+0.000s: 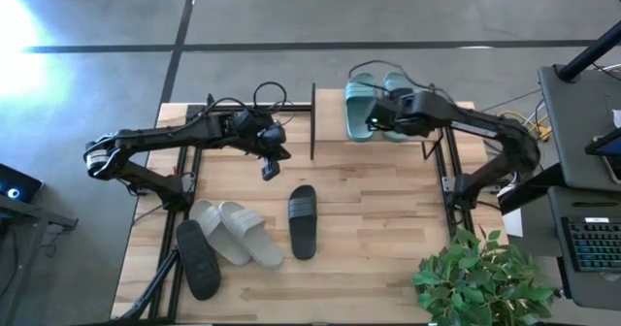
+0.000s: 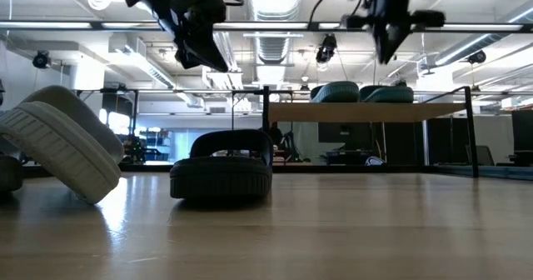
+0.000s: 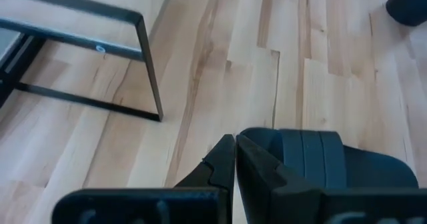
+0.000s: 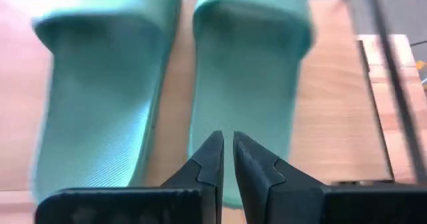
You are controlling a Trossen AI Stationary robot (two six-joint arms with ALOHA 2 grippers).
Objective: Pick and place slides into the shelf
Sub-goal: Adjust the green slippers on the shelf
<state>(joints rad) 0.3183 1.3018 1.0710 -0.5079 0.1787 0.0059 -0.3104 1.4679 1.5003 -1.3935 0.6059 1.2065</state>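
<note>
Two teal-green slides (image 1: 374,108) lie side by side on the shelf's light wood top board (image 1: 456,113), soles down. My right gripper (image 4: 227,147) hovers above them, shut and empty; in the low view it (image 2: 391,42) hangs over the shelf (image 2: 366,111). My left gripper (image 3: 235,151) is shut and empty, high above the table between the shelf's left frame (image 1: 312,122) and a black slide (image 1: 303,221). Two light grey slides (image 1: 233,231) lie overlapping at the near left, with a second black slide (image 1: 197,258) beside them.
The shelf's black metal side frames stand on the tabletop (image 3: 143,64). A potted plant (image 1: 475,277) stands at the table's near right corner. Bare wood lies between the shelf and the slides on the table (image 1: 388,210).
</note>
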